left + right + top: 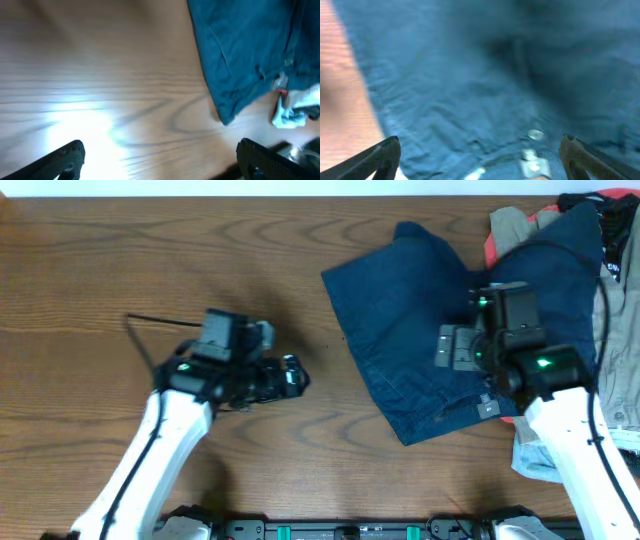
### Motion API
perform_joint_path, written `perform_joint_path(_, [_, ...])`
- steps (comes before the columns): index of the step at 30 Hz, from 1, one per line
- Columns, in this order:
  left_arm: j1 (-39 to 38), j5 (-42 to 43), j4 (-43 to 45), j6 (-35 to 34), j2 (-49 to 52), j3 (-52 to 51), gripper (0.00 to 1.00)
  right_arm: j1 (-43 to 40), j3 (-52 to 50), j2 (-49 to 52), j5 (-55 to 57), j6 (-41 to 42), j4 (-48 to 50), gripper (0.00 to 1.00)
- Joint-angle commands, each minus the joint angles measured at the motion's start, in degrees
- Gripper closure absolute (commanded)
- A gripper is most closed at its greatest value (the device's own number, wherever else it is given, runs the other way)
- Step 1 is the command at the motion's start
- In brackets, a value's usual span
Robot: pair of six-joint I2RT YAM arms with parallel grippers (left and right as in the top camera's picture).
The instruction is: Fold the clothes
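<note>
Navy garment (420, 330): spread in a rough rectangle, upper right of centre in the overhead view, on the wooden table (150, 260).
Metal button (536, 134) and pale tag (530, 162) at its waistband; the tag's print is too blurred to read.
Khaki garment (510, 225), red-orange garment (497, 248) and black garment (600, 205): heaped at the upper right corner.
Left gripper (160, 150): fingers spread wide over bare wood, holding nothing, left of the navy cloth.
Right gripper (480, 145): fingers spread wide above the navy cloth, holding nothing.
</note>
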Motion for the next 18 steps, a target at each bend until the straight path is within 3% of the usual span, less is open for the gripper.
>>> perform_joint_path(1, [-5.64,2.23,2.97,-9.51,5.18,0.79,0.02,-3.74,-0.04,-0.35,1.16,1.11,-1.99,0.01])
perform_joint_path(6, [-14.45,2.23,11.87,-20.87,13.60,0.79,0.02,-6.14,-0.04,-0.35,1.18,1.11,-4.07,0.01])
perform_joint_path(15, [-27.69,2.23,29.90,-34.51,26.88,0.79,0.01,-6.34,-0.04,-0.35,1.20,1.09,-4.87,0.01])
perform_joint_path(17, [-29.59,2.21,33.88,-35.76,28.94,0.79,0.12,-6.34,-0.04,-0.35,1.20,1.09,-4.87,0.01])
perform_joint_path(18, [-30.36,2.19,35.93,-35.76,29.79,0.79,0.26,-6.34,-0.04,-0.35,1.20,1.09,-4.90,0.01])
